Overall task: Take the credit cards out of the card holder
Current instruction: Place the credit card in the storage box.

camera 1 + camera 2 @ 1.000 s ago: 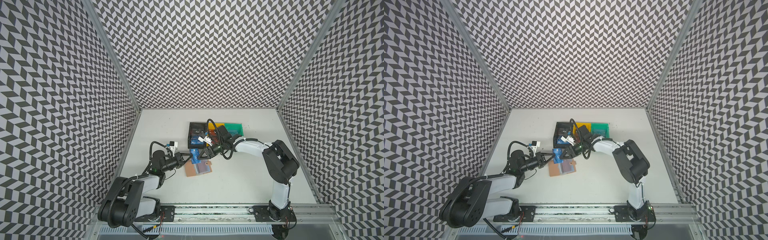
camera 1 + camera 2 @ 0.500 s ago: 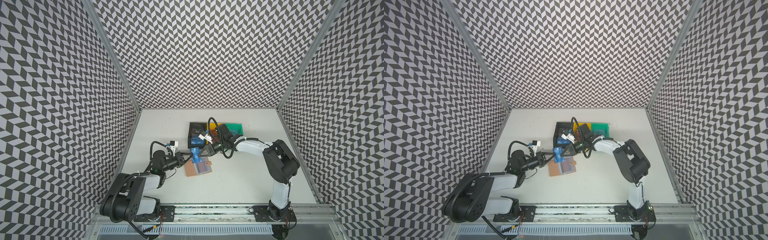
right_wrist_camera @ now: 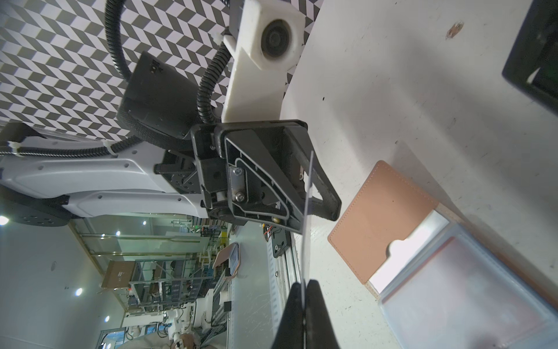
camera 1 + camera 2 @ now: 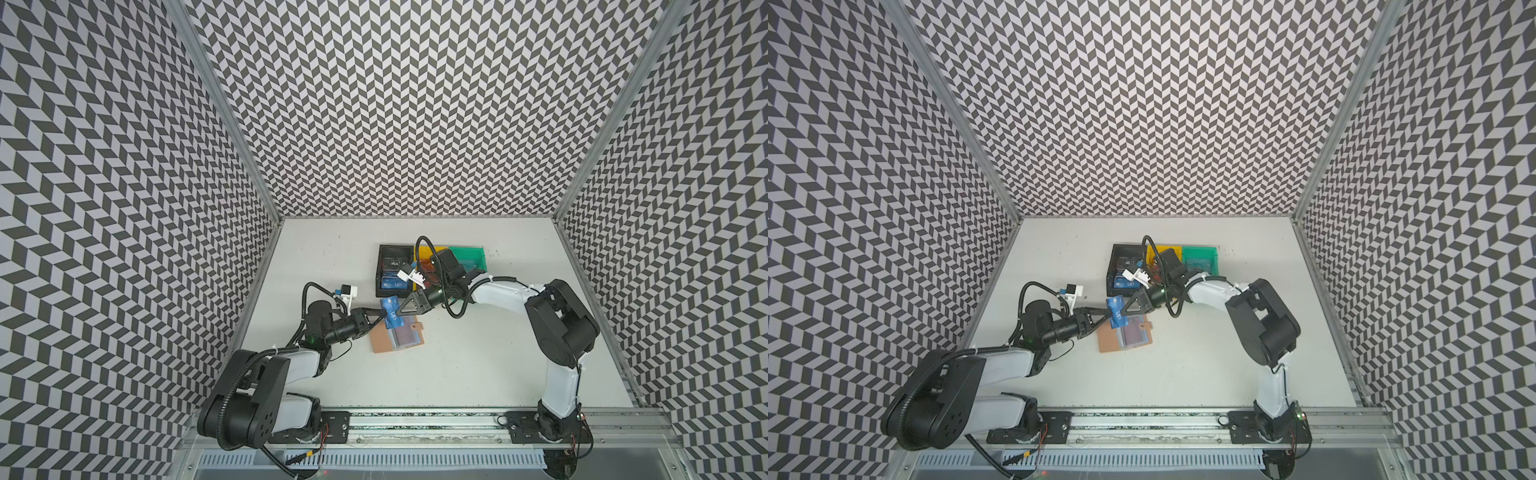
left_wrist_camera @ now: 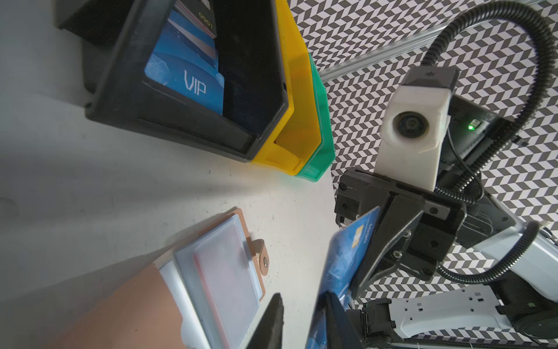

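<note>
Mid handover of blue credit card (image 4: 392, 317), in air over far-left edge of open card holder (image 4: 400, 340) on tabletop. Right gripper (image 4: 400, 311) pinched shut on it, left gripper (image 4: 379, 313) jaws slightly parted, not clamping. Next: back left off, likely drop card in black bin (image 4: 380, 268)

Black-white chevron walls (image 4: 395, 104) on three sides; white tabletop (image 4: 457, 374); aluminium rail (image 4: 415, 424) along front edge.

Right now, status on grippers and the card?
Right gripper fingers shut on blue card, lifted off the table. Left gripper fingers open, card between them. Card holder open flat, red card inside. Nothing blocking.
</note>
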`<state>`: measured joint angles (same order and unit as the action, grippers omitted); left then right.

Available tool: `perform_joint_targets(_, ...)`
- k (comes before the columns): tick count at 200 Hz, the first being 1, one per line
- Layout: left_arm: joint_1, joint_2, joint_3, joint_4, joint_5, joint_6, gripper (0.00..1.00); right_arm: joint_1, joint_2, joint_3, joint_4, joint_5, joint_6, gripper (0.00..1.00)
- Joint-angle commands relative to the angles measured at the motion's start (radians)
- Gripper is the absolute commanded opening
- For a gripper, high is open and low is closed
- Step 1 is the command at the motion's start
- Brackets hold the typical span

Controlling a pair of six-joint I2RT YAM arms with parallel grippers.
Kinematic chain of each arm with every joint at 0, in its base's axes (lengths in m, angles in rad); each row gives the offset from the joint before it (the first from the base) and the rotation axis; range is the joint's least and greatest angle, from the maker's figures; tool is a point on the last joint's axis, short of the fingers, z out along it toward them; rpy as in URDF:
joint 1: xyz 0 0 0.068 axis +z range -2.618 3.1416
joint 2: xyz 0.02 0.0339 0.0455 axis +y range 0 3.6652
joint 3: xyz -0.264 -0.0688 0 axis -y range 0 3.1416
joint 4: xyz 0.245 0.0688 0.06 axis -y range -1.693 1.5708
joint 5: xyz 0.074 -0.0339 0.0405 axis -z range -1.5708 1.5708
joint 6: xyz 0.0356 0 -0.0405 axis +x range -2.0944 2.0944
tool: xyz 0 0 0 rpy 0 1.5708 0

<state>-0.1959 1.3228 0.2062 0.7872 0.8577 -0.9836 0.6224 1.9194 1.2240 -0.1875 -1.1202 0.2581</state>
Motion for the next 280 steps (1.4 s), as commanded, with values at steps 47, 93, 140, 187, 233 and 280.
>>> perform_joint_targets(47, 0.039, -0.055, 0.004, -0.102, -0.009, 0.046, 0.3, -0.017, -0.025, 0.002, -0.023, -0.003, -0.062, 0.0)
perform_joint_targets(93, 0.046, -0.059, 0.006, -0.143, -0.017, 0.07, 0.31, -0.022, 0.013, 0.171, -0.365, 0.236, -0.299, 0.0)
perform_joint_targets(140, 0.046, -0.024, 0.01, -0.141, -0.008, 0.079, 0.3, -0.022, 0.049, 0.398, -0.574, 0.412, -0.409, 0.0)
perform_joint_targets(187, 0.046, -0.019, 0.008, -0.136, -0.01, 0.079, 0.31, -0.021, 0.092, 0.511, -0.658, 0.45, -0.462, 0.0)
perform_joint_targets(233, 0.046, -0.013, 0.025, -0.139, 0.001, 0.085, 0.32, -0.02, 0.18, 0.674, -0.895, 0.55, -0.695, 0.0)
perform_joint_targets(280, 0.046, -0.001, 0.03, -0.143, 0.004, 0.089, 0.32, -0.02, 0.277, 0.904, -1.044, 0.591, -0.855, 0.0)
